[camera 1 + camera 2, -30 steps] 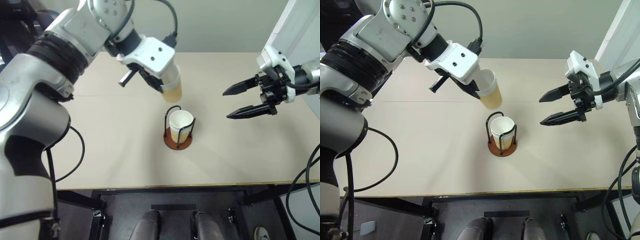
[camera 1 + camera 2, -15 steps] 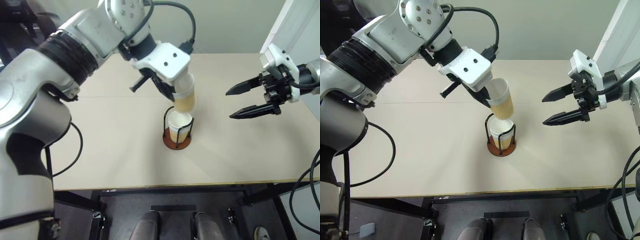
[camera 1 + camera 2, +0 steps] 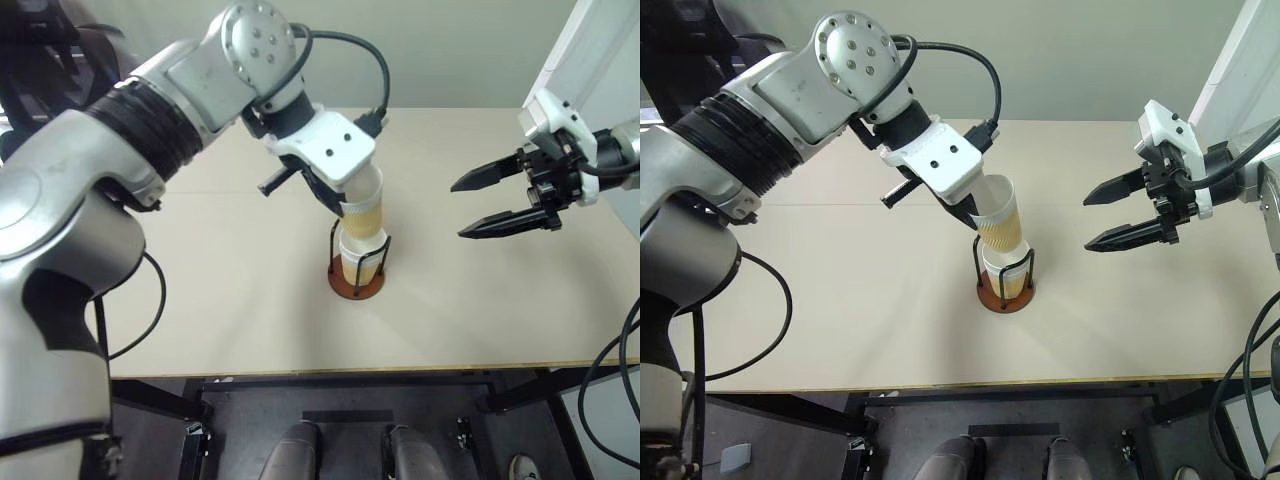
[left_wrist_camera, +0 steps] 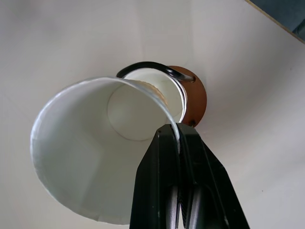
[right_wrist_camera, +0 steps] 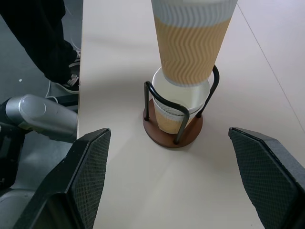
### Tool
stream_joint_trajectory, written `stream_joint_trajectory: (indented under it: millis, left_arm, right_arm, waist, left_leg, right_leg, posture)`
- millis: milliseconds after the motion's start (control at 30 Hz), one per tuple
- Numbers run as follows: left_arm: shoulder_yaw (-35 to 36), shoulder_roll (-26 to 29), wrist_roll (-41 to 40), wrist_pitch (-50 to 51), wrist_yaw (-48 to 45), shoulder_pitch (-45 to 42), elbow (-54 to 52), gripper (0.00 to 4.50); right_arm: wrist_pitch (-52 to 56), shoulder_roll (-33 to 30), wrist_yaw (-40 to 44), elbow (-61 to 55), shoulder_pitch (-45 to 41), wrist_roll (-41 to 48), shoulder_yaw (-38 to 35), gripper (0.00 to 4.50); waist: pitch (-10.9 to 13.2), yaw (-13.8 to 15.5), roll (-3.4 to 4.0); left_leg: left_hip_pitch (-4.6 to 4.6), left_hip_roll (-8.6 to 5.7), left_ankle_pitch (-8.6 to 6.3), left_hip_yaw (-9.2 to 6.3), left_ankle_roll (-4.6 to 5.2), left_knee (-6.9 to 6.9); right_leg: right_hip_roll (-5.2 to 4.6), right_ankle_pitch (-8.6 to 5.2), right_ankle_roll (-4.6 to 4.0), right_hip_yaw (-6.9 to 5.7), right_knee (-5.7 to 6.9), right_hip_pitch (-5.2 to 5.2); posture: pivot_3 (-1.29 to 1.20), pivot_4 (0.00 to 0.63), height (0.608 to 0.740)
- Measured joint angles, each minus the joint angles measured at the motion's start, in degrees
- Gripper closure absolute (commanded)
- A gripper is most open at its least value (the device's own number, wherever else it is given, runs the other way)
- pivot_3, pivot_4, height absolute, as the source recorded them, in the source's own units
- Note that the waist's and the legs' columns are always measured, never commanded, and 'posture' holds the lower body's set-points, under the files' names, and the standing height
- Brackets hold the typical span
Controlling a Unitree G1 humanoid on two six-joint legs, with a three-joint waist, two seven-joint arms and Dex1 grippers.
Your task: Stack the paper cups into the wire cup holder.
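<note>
- The wire cup holder (image 3: 356, 268) is found standing upright near the middle of the beige counter (image 3: 220, 300), on its round reddish-brown disc base, with black wire loops rising around two cups.
- Two nested paper cups are seated inside the holder, the inner one's white rim level with the top of the loops.
- A third paper cup (image 3: 364, 205), tan with a zigzag pattern and a white band at the rim, is held tilted directly above the seated cups; its bottom end is seen entering the mouth of the inner seated cup.
- Whether the held cup and the seated cups are touching cannot be told for certain.
- The left gripper (image 4: 177, 138) is observed gripping the upper cup at its rim, the fingers (image 4: 159, 157) pressed together on the cup wall, one inside and one outside.
- In the left wrist view, the white inside of the held cup is seen, with the holder's base and a wire loop just beyond it.
- The right gripper (image 3: 492, 203) is held above the counter, well apart from the holder on the robot's right side; its fingers (image 3: 478, 177) are spread wide and nothing is between them.
- In the right wrist view, a person's dark trouser leg and shoe (image 5: 71, 83) are noted on the floor beyond the counter edge.
</note>
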Motion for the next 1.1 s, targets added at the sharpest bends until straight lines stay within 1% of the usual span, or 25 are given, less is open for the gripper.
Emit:
stream_joint_trajectory:
  millis: [133, 300, 433, 667, 867, 967, 1000, 1100]
  left_arm:
    - [0.20, -2.42, 1.60, -2.36, 0.00, 0.63, 5.36, 4.47]
    - [1.30, -3.62, 3.04, -4.13, 0.00, 1.16, 7.72, 4.47]
    - [1.64, -3.41, 2.91, -3.97, 0.00, 1.22, 6.68, 4.47]
    - [1.45, -1.33, 0.84, -1.48, 0.00, 1.21, 1.58, 4.47]
    - [1.27, -1.06, 0.87, -0.91, -0.01, 1.25, 1.13, 4.47]
    - [1.27, -1.07, 1.28, -1.21, -0.01, 1.88, 1.17, 3.90]
    - [1.26, -1.12, 1.63, -1.25, -0.01, 2.21, 1.19, 3.60]
    - [1.27, -1.23, 2.31, -1.26, -0.01, 2.39, 1.08, 2.50]
  right_arm:
    - [0.13, -0.01, 0.00, -0.62, 0.05, 0.00, 0.00, 0.47]
    - [0.22, -0.02, -0.07, -1.28, 0.35, 0.00, 0.00, 0.47]
    - [0.46, -0.08, -0.12, -1.71, 0.53, 0.00, 0.00, 0.47]
    - [0.82, -0.38, -0.19, -1.89, 0.80, 0.00, 0.00, 0.47]
    - [0.86, -0.38, -0.24, -1.97, 0.84, 0.00, -0.01, 0.47]
    - [0.89, -0.38, -0.28, -2.09, 0.95, 0.01, -0.02, 0.47]
    - [0.89, -0.38, -0.33, -2.10, 1.05, 0.01, -0.02, 0.47]
    - [0.89, -0.38, -0.51, -2.16, 1.12, 0.02, -0.02, 0.47]
  waist:
    - [0.01, 0.01, 0.00]
    - [0.01, 0.04, 0.00]
    - [0.00, -0.03, 0.00]
    - [0.00, 0.02, 0.00]
    - [0.01, 0.04, 0.01]
    - [0.00, 0.01, 0.01]
    - [0.00, -0.03, 0.00]
    - [0.00, 0.02, 0.01]
  left_leg:
    - [0.01, -0.04, -0.01, 0.06, 0.01, 0.03]
    - [-0.04, -0.04, -0.04, 0.04, 0.05, 0.09]
    - [-0.03, -0.08, -0.06, 0.12, 0.09, 0.10]
    - [-0.06, -0.03, -0.09, 0.08, 0.12, 0.19]
    - [-0.04, 0.00, -0.09, 0.05, 0.12, 0.28]
    - [-0.04, -0.01, -0.11, 0.06, 0.14, 0.30]
    - [-0.03, -0.03, -0.12, 0.08, 0.14, 0.31]
    - [-0.08, -0.03, -0.14, 0.05, 0.14, 0.37]
  right_leg:
    - [0.04, 0.02, 0.02, -0.05, 0.01, 0.01]
    - [0.04, 0.03, 0.04, -0.03, -0.01, 0.01]
    - [0.10, 0.02, 0.05, -0.05, -0.02, 0.02]
    - [0.04, 0.01, 0.07, 0.01, -0.01, 0.02]
    - [0.00, 0.01, 0.07, 0.03, 0.02, 0.06]
    - [0.01, 0.01, 0.07, 0.04, 0.03, 0.08]
    - [0.05, 0.02, 0.06, -0.02, 0.02, 0.08]
    - [0.03, 0.02, 0.07, -0.02, 0.02, 0.07]
  posture:
    - [0.00, 0.150, 0.740]
    - [0.00, 0.150, 0.740]
    - [0.00, 0.150, 0.740]
    - [0.00, 0.150, 0.740]
    - [0.00, 0.150, 0.740]
    - [0.00, 0.150, 0.740]
    - [0.00, 0.150, 0.740]
    - [0.00, 0.150, 0.740]
